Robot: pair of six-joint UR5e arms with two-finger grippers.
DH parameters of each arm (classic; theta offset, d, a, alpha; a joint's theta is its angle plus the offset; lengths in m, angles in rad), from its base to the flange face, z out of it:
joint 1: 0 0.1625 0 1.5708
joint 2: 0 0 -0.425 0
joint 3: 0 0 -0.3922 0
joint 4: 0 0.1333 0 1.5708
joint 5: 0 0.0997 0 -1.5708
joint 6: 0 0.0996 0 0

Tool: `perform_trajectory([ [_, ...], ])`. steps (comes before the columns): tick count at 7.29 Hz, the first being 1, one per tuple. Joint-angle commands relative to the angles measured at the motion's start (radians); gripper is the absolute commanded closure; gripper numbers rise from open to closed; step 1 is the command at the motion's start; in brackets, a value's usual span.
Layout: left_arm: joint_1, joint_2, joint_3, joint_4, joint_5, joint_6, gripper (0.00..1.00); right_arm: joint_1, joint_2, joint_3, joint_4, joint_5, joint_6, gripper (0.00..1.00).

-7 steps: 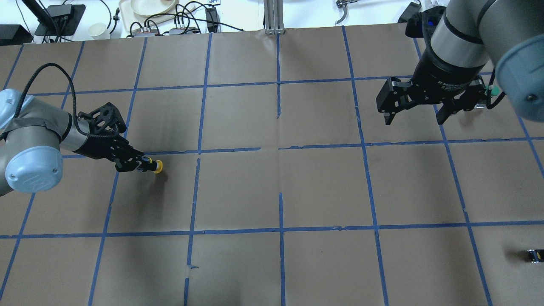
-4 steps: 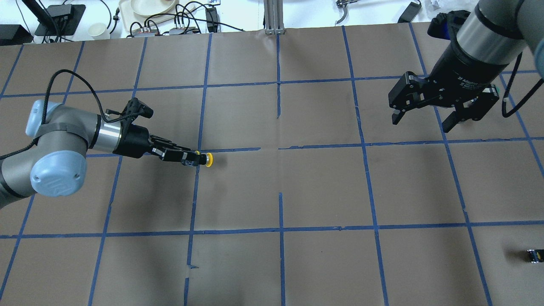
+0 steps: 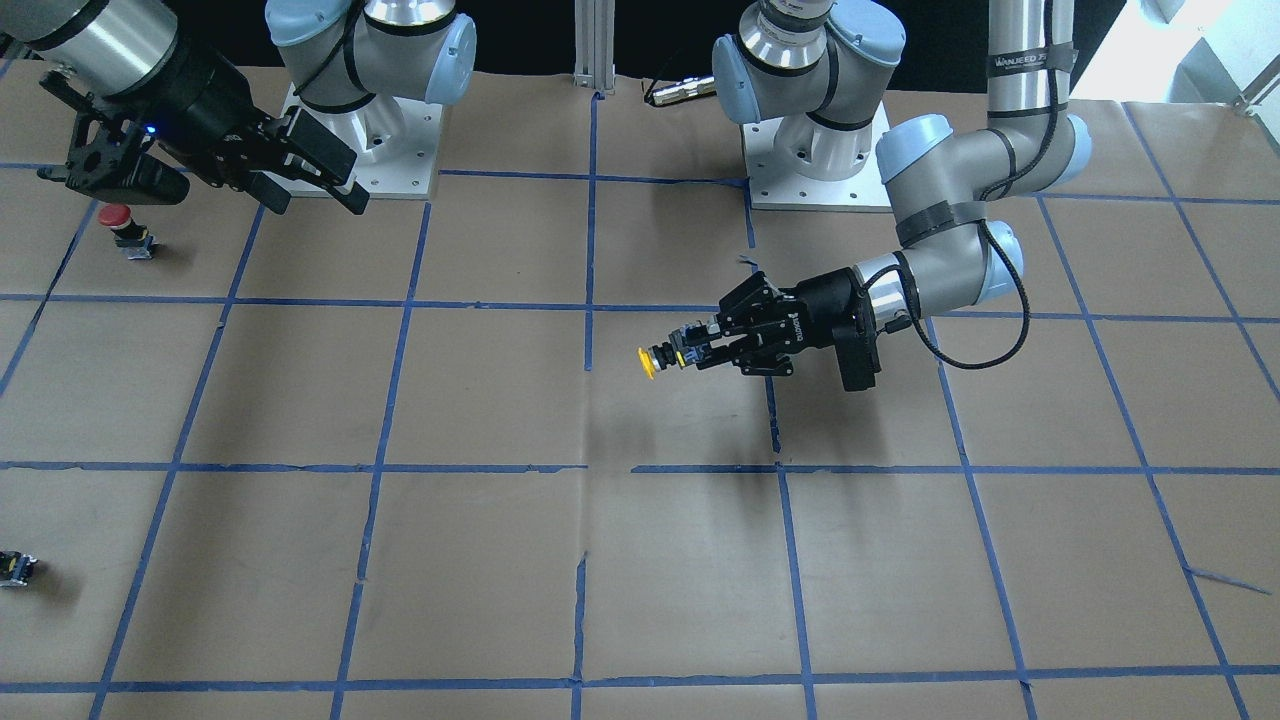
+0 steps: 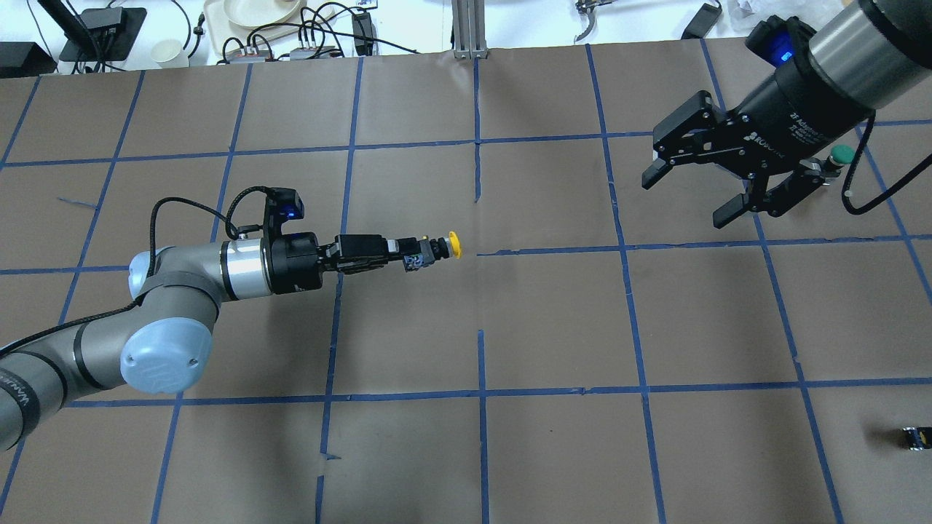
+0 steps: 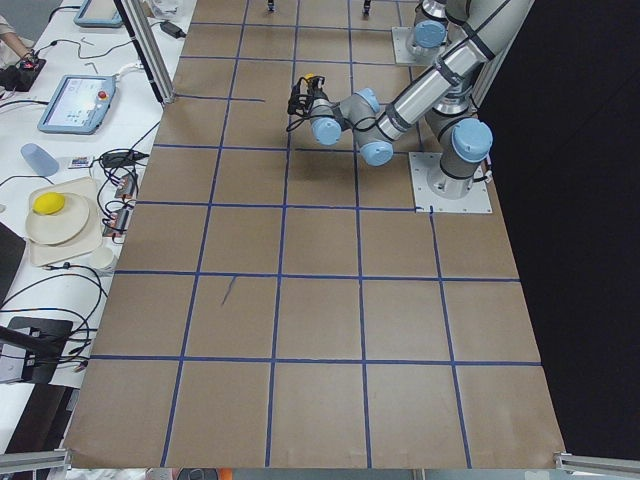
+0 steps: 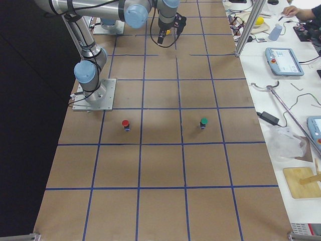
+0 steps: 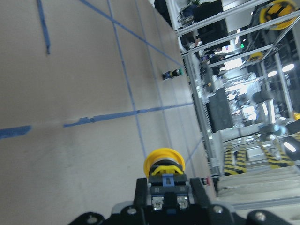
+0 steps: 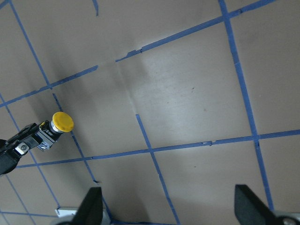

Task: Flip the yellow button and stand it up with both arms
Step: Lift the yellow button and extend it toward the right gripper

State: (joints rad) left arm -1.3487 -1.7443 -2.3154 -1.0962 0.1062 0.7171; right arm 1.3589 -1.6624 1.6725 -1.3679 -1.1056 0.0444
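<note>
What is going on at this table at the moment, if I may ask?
The left gripper is shut on the yellow button, gripping its switch body and holding it sideways above the table, cap pointing toward the robot's right. The right gripper hangs open and empty, well apart, near a green button. The yellow button has not yet been passed over or stood up.

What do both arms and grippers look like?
The left arm and right arm are silver-grey tubes with light-blue joint caps. The left gripper and right gripper are black, two-fingered; the right's body bears white lettering. A black cable loops by the left wrist, and a blue light glows on each wrist.
</note>
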Motion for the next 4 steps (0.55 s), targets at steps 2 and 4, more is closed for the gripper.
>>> perform_trajectory([
  [2, -0.197, -0.003, 0.002, 0.002, -0.281, -0.019, 0.91, -0.003, 0.064, 0.001, 0.015, 0.23, 0.002, 0.0],
  [4, -0.233, -0.023, 0.016, 0.007, -0.335, -0.018, 0.91, -0.001, 0.082, 0.001, 0.021, 0.322, 0.005, 0.0],
])
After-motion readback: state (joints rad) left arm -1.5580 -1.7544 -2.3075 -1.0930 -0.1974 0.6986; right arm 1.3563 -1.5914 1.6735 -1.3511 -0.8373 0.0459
